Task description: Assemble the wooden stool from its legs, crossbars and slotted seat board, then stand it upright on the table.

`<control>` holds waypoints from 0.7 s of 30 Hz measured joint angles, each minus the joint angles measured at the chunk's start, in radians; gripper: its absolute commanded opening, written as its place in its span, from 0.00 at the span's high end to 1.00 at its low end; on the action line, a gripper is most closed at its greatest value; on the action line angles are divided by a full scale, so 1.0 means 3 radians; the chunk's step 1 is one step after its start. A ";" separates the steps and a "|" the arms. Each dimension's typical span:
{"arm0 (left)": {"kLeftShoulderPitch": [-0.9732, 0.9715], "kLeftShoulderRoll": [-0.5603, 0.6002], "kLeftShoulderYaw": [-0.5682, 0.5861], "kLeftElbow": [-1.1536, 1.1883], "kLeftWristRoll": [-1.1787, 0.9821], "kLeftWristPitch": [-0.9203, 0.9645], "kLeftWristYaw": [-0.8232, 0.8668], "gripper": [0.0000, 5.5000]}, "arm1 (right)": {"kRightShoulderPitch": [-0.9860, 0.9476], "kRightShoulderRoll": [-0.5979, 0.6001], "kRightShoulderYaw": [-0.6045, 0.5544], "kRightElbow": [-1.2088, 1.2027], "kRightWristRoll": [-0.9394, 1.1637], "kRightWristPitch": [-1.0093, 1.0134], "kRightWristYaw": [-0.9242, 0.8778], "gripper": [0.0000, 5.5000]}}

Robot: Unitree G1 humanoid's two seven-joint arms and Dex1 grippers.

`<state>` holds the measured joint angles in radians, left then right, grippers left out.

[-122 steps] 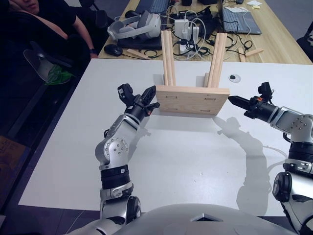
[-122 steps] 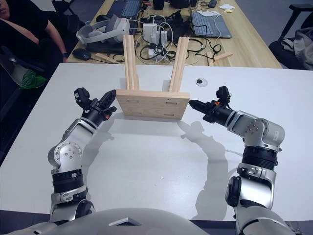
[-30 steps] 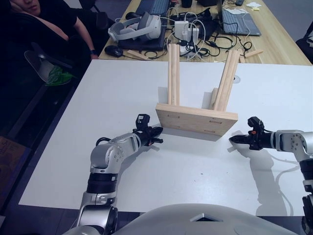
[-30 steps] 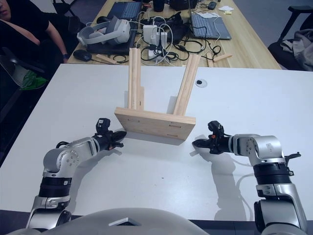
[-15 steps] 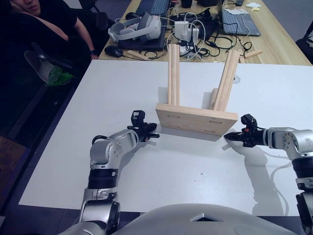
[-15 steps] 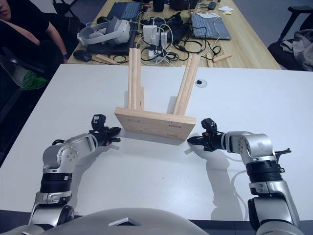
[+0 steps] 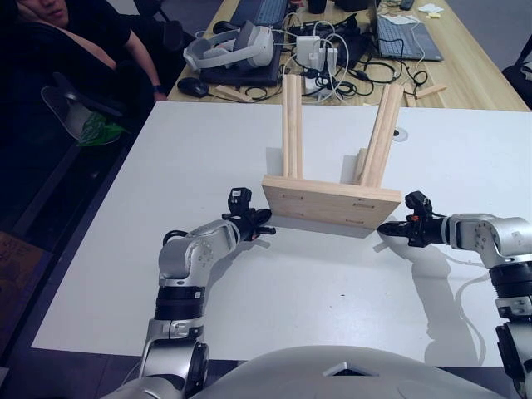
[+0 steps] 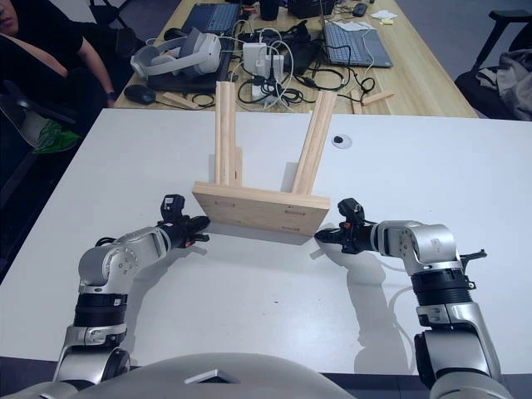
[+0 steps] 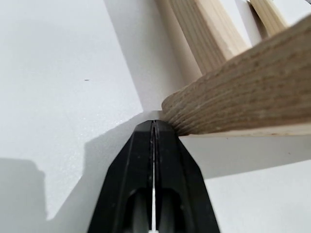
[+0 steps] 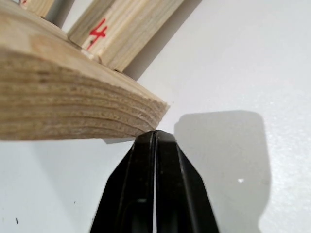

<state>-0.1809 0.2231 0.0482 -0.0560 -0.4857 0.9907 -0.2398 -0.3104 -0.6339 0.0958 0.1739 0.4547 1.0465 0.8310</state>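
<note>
Your left gripper [image 7: 264, 228] and right gripper [image 7: 384, 226] each have their fingers pressed together on nothing. Each tip touches a lower corner of the pale plywood seat board [image 7: 331, 202]. The light wooden stool [image 8: 259, 209] lies on its side between them on the white table [image 7: 191, 150]. The board's long axis runs from one tip to the other, and the pale square wooden legs [image 7: 291, 125] point away from you. Neither arm is nearer, so I judge that tipping it upright needs both levering together
</note>
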 measured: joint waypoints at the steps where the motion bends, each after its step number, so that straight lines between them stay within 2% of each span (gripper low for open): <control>1: 0.0000 -0.0001 0.0000 0.0000 0.0004 0.0000 -0.0001 1.00 | -0.0003 0.0005 -0.0009 0.0006 0.0003 0.0009 -0.0003 1.00; 21: -0.0033 -0.0010 0.0007 0.0044 0.0064 -0.0012 -0.0042 1.00 | -0.0028 0.0134 -0.0260 0.0137 0.0029 -0.0013 -0.0131 1.00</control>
<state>-0.1908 0.2200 0.0501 -0.0427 -0.4664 0.9870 -0.2525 -0.3189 -0.5938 0.0179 0.2151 0.4635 1.0427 0.7918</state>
